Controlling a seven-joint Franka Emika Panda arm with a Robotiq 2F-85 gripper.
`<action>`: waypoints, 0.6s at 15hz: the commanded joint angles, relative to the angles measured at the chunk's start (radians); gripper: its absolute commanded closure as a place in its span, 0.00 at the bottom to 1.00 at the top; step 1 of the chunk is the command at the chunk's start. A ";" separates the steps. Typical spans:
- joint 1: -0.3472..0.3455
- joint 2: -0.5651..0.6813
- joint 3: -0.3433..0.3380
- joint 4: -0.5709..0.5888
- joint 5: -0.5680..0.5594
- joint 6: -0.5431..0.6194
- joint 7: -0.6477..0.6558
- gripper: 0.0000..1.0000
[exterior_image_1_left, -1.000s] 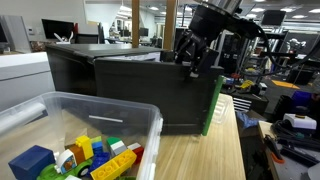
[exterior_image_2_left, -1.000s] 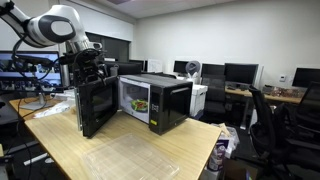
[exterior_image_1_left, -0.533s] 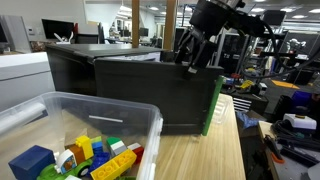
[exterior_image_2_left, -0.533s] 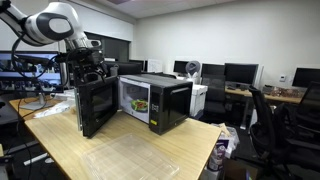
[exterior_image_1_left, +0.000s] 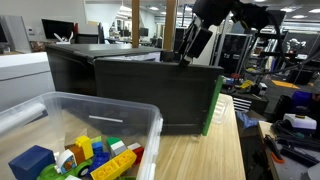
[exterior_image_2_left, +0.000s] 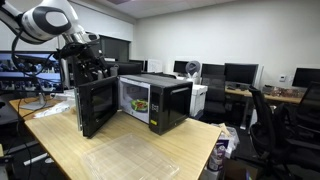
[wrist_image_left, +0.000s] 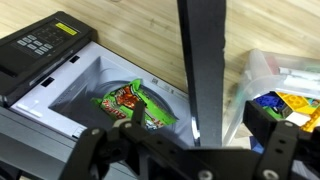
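1. The gripper (exterior_image_1_left: 186, 56) hangs over the top edge of the open microwave door (exterior_image_1_left: 150, 95); an exterior view shows it at the door's upper corner (exterior_image_2_left: 88, 66).
2. In the wrist view the gripper (wrist_image_left: 185, 152) is released: its jaws stand wide apart and clasp nothing. The microwave door (wrist_image_left: 203, 60) shows edge-on as a dark bar running down between them. Whether either jaw touches the door cannot be told.
3. The door is swung fully out from the microwave (exterior_image_2_left: 160, 100), which stands on a wooden table (exterior_image_2_left: 130, 150).
4. Inside the oven, a green and red snack packet (wrist_image_left: 130, 105) lies on the floor of the cavity, with the control panel (wrist_image_left: 45, 45) beside the opening.
5. A clear plastic bin (exterior_image_1_left: 125, 125) sits on the table near the door, on the side away from the oven cavity. It holds toy blocks (exterior_image_1_left: 85, 155) in blue, yellow, green and red, and the wrist view catches one corner of the bin (wrist_image_left: 265, 70).
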 joint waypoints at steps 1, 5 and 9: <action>-0.047 -0.032 0.031 -0.010 -0.044 0.000 0.078 0.00; -0.074 -0.040 0.040 -0.005 -0.058 -0.003 0.117 0.00; -0.101 -0.040 0.049 0.004 -0.070 -0.006 0.144 0.00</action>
